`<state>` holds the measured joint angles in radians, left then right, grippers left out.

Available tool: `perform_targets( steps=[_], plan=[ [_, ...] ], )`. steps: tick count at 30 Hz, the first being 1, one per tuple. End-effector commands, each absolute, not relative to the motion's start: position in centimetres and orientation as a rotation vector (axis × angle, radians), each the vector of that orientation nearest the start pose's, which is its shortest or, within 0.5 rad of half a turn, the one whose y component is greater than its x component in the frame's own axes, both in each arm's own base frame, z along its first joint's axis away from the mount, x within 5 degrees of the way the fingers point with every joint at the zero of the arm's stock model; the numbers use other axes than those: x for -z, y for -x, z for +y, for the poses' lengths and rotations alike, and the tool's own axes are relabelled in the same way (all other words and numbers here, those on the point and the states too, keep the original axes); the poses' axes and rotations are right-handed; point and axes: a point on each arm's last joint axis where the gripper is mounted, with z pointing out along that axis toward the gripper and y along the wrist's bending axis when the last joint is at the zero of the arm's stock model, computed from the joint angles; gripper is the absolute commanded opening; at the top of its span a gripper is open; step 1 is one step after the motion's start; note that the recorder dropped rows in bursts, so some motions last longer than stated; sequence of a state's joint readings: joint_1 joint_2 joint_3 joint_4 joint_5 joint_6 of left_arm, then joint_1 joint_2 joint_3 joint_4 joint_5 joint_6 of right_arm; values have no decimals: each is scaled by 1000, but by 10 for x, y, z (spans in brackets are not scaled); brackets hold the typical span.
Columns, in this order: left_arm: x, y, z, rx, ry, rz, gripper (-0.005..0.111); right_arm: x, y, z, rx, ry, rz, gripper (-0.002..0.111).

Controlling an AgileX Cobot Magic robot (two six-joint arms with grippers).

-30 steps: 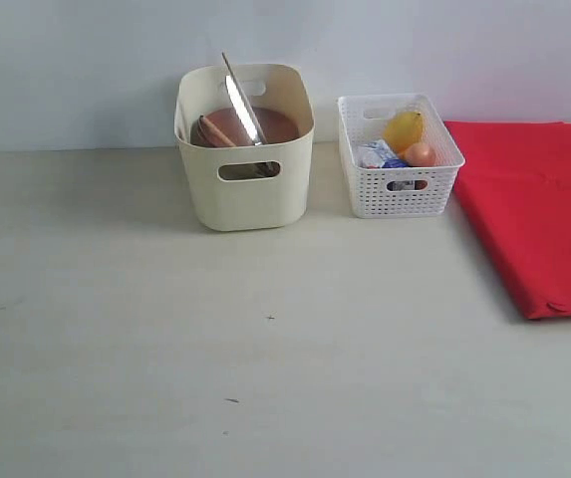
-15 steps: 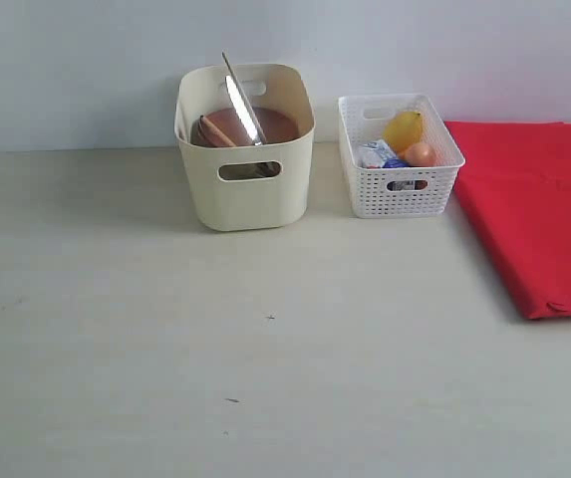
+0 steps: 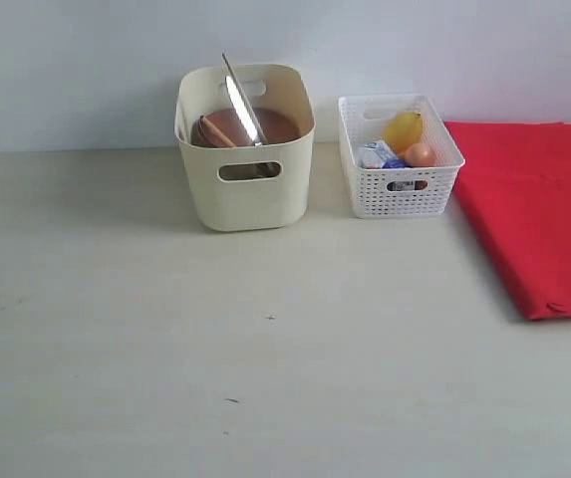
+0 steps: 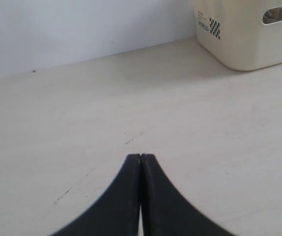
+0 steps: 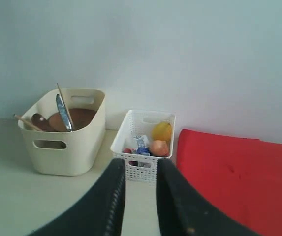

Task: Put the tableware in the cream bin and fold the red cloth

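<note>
The cream bin (image 3: 245,189) stands at the back of the table and holds the round brown plate (image 3: 265,124), the silver table knife (image 3: 242,105) leaning upright, and a wooden spoon (image 3: 211,130). The red cloth (image 3: 539,214) lies flat at the right, its scalloped edge toward the front. Neither arm shows in the exterior view. My left gripper (image 4: 141,157) is shut and empty above bare tabletop, with the cream bin (image 4: 249,34) beyond it. My right gripper (image 5: 140,164) is open and empty, facing the bin (image 5: 64,142), the white basket (image 5: 143,147) and the cloth (image 5: 239,172).
A white lattice basket (image 3: 400,184) with a yellow fruit, a round pinkish-orange item and a blue-and-white packet (image 3: 375,154) stands between the bin and the cloth. A pale wall runs behind. The table's front half is bare beige surface.
</note>
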<state>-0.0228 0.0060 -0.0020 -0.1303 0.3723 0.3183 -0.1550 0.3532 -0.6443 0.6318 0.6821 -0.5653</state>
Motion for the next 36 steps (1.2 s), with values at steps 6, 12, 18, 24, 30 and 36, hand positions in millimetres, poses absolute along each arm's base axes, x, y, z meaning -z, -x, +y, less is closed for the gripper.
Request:
perform_targets(
  steps=[6,12,18,24,30,36],
  plan=[
    [-181,-53,-6,-68,-223,1829,0,-344,-44,30,-217,253,1713,23],
    [-181,-53,-6,-68,-223,1829,0,-343,-43,31,-223,257,1723,23],
    [-181,-53,-6,-68,-223,1829,0,-343,-43,31,-222,257,1722,23],
    [-181,-53,-6,-68,-223,1829,0,-343,-43,31,-222,257,1722,23],
    [-181,-53,-6,-68,-223,1829,0,-343,-43,31,-222,257,1722,23],
    [-181,-53,-6,-68,-223,1829,0,-345,-34,32,-210,263,1682,23]
  ],
)
